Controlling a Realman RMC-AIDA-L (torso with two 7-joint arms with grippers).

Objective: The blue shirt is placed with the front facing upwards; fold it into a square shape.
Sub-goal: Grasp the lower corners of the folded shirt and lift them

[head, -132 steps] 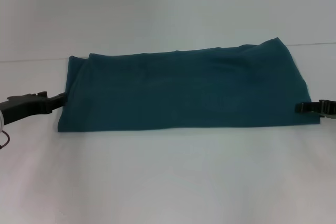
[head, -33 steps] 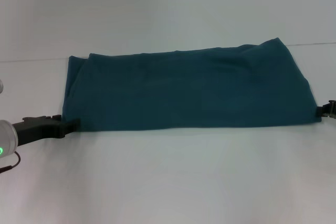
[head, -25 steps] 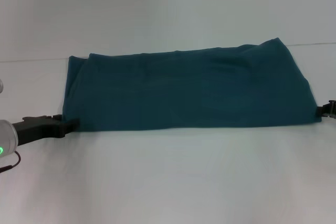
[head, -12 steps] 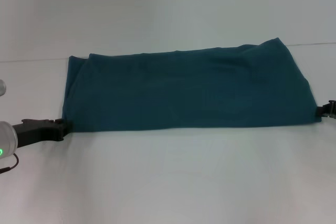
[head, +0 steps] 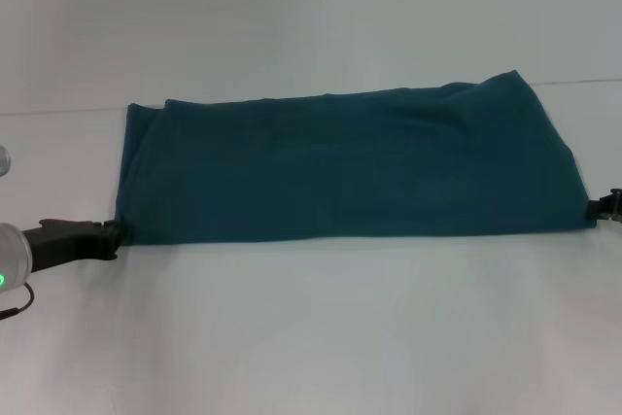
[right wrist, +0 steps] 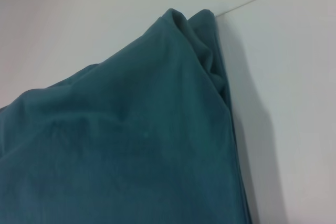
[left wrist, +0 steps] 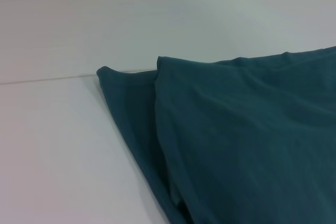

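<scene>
**Teal band folded, both grippers at the near corners**

Teal cotton: the shirt (head: 340, 167) lies flat on the white table (head: 311, 337) as a long band, plain side up, no print or collar showing. So the lengthwise folds look done; the band now needs folding end over end to make a square.

Left gripper (head: 105, 236) sits low at the table, tips touching the shirt's near left corner. Can't tell whether its fingers are apart or clamped on cloth. Right gripper (head: 604, 207) is only just in frame, touching the near right corner. Same there: can't tell.

Why this placement, my read: corners at both ends give control of the whole long near edge, so either end can be lifted and carried across without the layers sliding.

Left wrist view shows stacked layers offset at the far corner beyond that gripper. Right wrist view shows bunched cloth at its far corner. A pinch catching only the top layer would peel the fold open.
</scene>
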